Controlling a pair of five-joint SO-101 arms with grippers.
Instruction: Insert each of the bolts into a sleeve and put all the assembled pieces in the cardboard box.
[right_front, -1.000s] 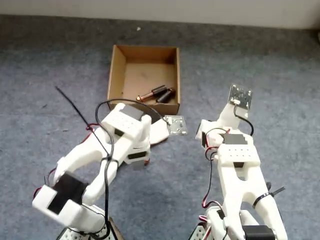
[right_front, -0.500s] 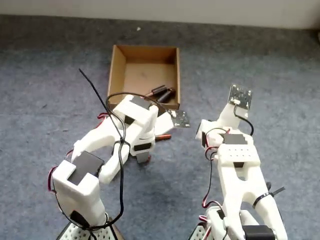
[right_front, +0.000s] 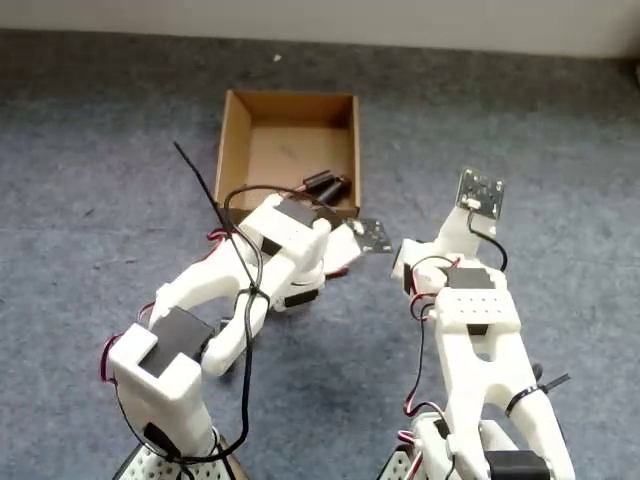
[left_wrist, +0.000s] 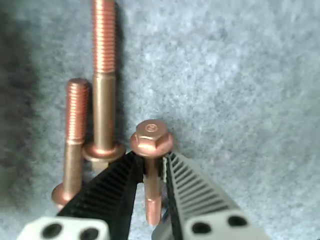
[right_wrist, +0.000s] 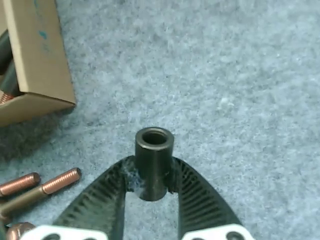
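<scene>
Copper bolt (left_wrist: 151, 141) is clamped in your left gripper (left_wrist: 151, 160), two more bolts (left_wrist: 103, 90) lying beside it. Your right gripper (right_wrist: 151, 166) clenches the black sleeve (right_wrist: 154, 142). Cardboard box (right_front: 233, 150) sits upper centre in the high view, assembled pieces (right_front: 325, 187) inside.

soft even light, faint shadows, close wrist views fairly sharp

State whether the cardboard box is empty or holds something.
Not empty. In the high view the cardboard box holds dark sleeved bolts lying in its near right corner, partly hidden by an arm.
</scene>
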